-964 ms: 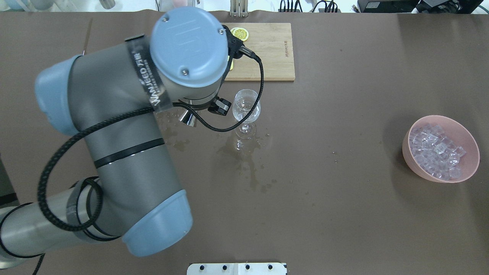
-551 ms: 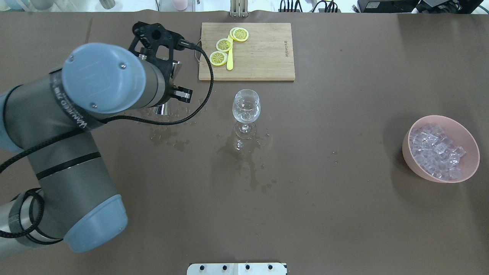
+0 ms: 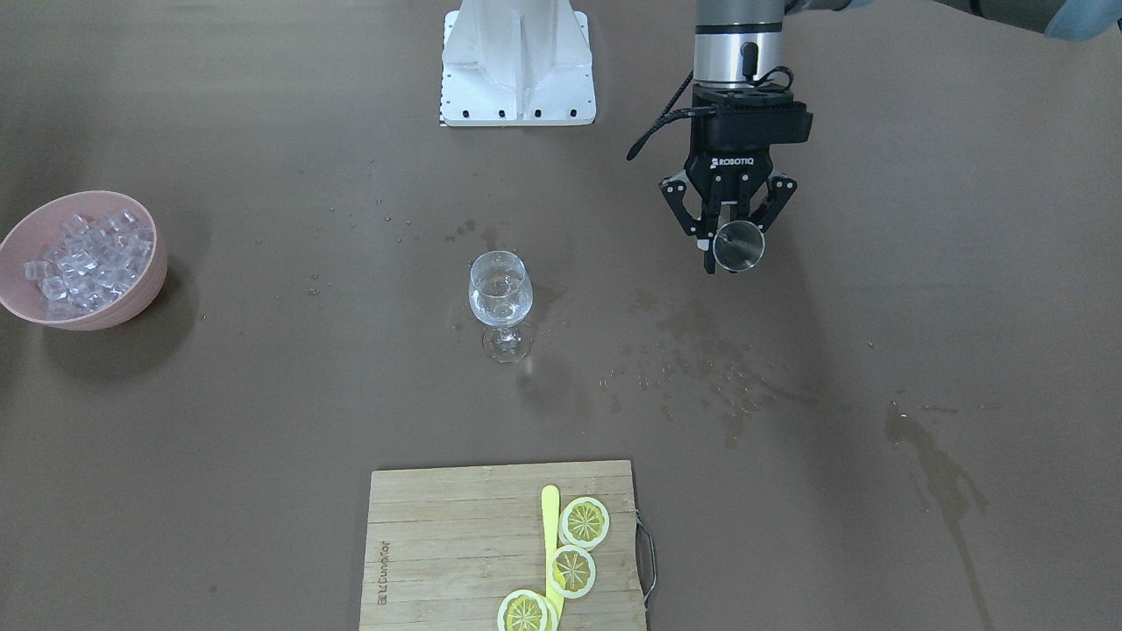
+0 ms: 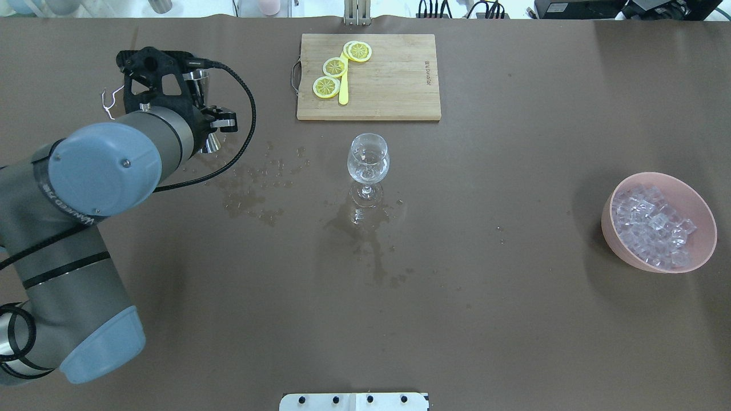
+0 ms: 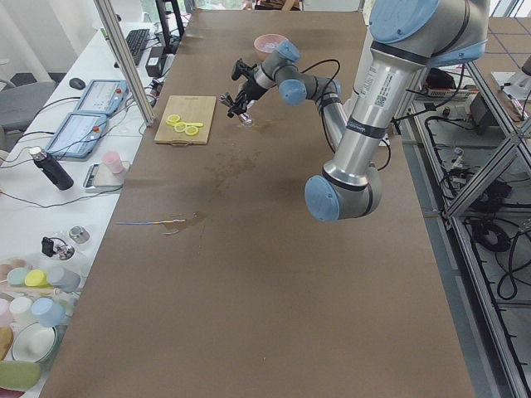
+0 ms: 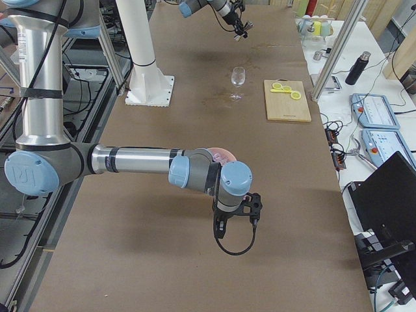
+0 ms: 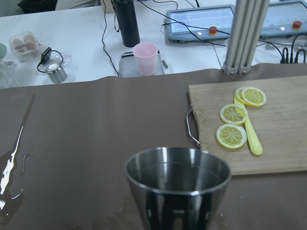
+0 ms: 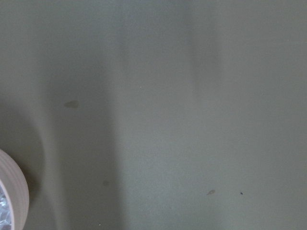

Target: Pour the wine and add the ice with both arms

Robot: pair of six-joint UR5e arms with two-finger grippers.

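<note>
Clear, glossy ice cubes (image 4: 651, 228) heap in a pink bowl (image 4: 701, 201), far across the brown table (image 4: 485, 314) from the left gripper (image 3: 736, 245). They lie near the right gripper (image 6: 237, 218); whether its fingers are apart or closed, I cannot tell. The left gripper is clenched on a polished steel jigger (image 7: 178, 187), mouth up, by wet splashes (image 4: 257, 188). Nothing stands between it and the stemmed wine glass (image 4: 368, 160). A bamboo board (image 4: 394, 85) carries lemon slices (image 4: 326, 87). The left arm (image 4: 103, 171) has swung further from the glass than 0.6 s ago.
</note>
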